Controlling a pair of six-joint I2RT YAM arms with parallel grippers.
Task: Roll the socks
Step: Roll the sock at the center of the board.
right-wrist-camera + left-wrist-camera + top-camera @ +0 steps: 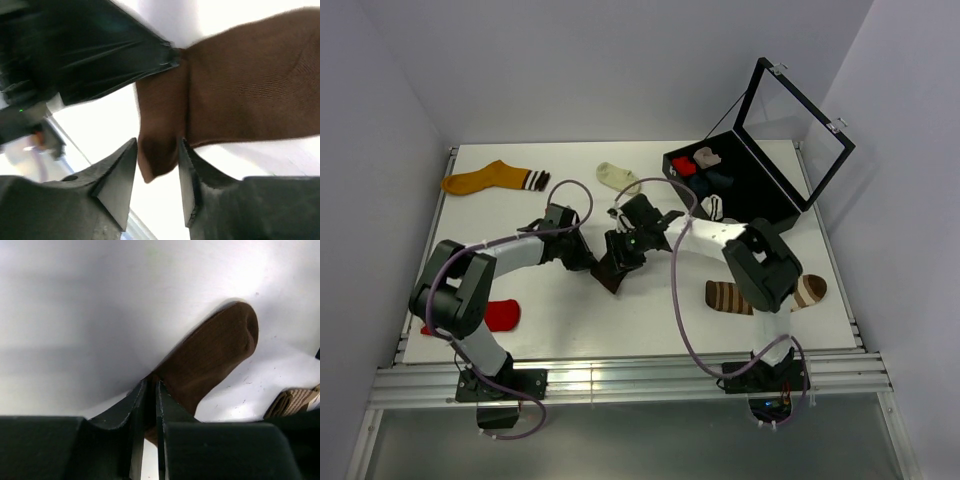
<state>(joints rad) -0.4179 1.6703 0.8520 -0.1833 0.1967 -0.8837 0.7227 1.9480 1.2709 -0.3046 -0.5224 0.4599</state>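
The dark brown sock [610, 272] lies mid-table between both grippers; its cuff is hidden. My left gripper [592, 262] is shut on one end of it. In the left wrist view the jaws [151, 385] pinch the fabric and the sock's toe [215, 355] stretches away on the table. My right gripper [623, 252] is partly open around a folded part of the same sock [250, 90], with the fold hanging between its fingers [157, 145]. The red sock [500, 314] lies at the near left, partly under the left arm. The cream ankle sock [618, 177] lies at the back middle.
An orange sock [485, 180] with a striped cuff lies at the back left. A brown-and-tan striped sock [730, 296] lies near right under the right arm and also shows in the left wrist view [292, 401]. An open black case [770, 205] with rolled socks stands back right.
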